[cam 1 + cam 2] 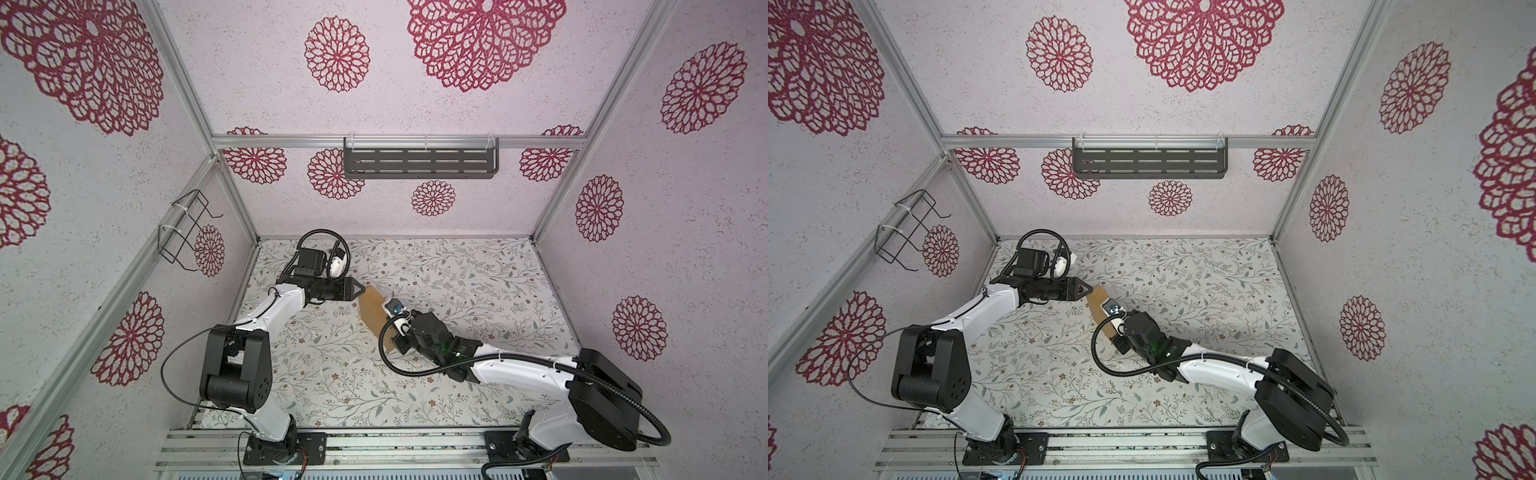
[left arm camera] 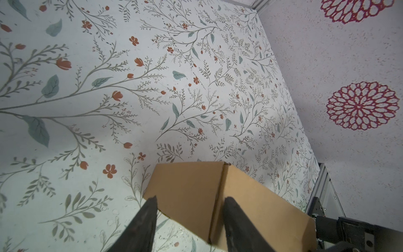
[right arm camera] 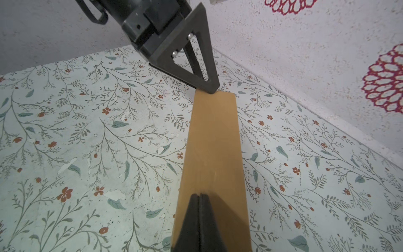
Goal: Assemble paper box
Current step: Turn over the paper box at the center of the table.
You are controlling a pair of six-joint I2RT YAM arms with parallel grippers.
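The paper box (image 1: 371, 309) is a long tan cardboard piece with a folded corner, slanting across the middle of the floral table in both top views (image 1: 1098, 303). My left gripper (image 1: 362, 289) is at its far end. In the left wrist view that gripper (image 2: 190, 199) is open, its jaws either side of the box's fold (image 2: 187, 187). In the right wrist view my right gripper (image 3: 198, 194) is shut, its tips over the near end of the box (image 3: 213, 139). I cannot tell whether cardboard is pinched between them. One of the left fingers (image 3: 202, 54) touches the far end.
The table (image 1: 457, 282) has walls on three sides. A dark slotted shelf (image 1: 419, 160) hangs on the back wall. A wire rack (image 1: 187, 232) hangs on the left wall. An aluminium rail (image 1: 374, 449) carrying both arm bases runs along the front.
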